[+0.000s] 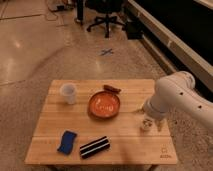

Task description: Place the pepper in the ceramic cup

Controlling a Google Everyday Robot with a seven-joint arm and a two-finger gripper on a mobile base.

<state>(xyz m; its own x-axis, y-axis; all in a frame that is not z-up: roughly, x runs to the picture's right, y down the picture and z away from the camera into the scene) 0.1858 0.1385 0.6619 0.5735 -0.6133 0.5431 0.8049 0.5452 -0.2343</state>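
Observation:
The pepper (112, 89) is a small dark red-brown piece lying on the wooden table (55, 127), just behind the orange bowl (104, 105). The ceramic cup (68, 93) is a plain white handleless cup standing upright at the table's back left. My gripper (151, 120) hangs under the white arm (175, 97) over the table's right side, well right of the pepper and far from the cup. It sits right by a small white shaker (145, 124).
A blue sponge (67, 141) lies at the front left and a black-and-white striped object (94, 147) at the front middle. An office chair (105, 17) stands on the floor far behind. A dark wall runs along the right.

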